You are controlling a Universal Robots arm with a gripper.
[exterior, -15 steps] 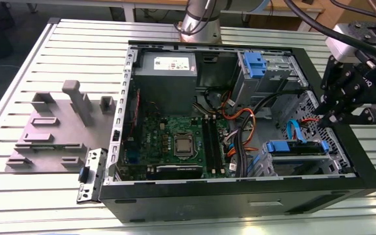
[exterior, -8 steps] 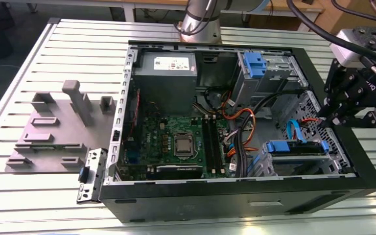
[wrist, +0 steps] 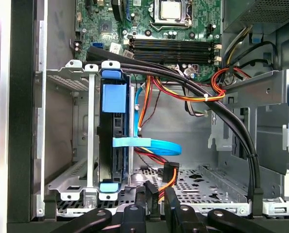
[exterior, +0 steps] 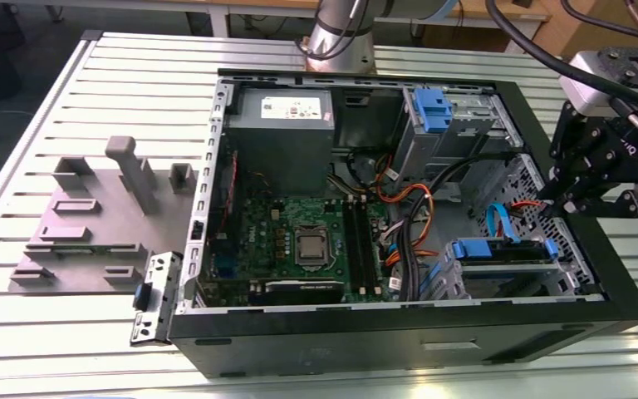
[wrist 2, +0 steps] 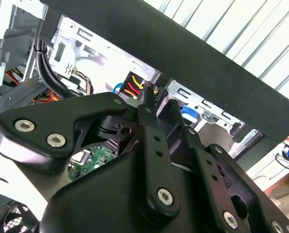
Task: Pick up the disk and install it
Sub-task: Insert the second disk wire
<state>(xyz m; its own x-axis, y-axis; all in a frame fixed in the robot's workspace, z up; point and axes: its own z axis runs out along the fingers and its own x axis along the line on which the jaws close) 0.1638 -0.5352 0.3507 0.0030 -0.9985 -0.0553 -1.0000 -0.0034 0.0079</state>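
Observation:
The disk stands on edge in a silver drive cage inside the open computer case; its blue bracket tab faces the camera. In the exterior view the disk sits in the cage at the case's near corner on the exterior view's right. My gripper hangs over the case wall just beyond that cage, apart from the disk. In both wrist views its black fingers stand close together with nothing between them, near a black power plug with orange and yellow wires. My gripper points into the case.
The black case lies open on a slatted table. Inside it are a green motherboard, a grey power supply, a second blue-fronted cage and loose black, orange and blue cables. A grey stand with upright posts sits beside the case.

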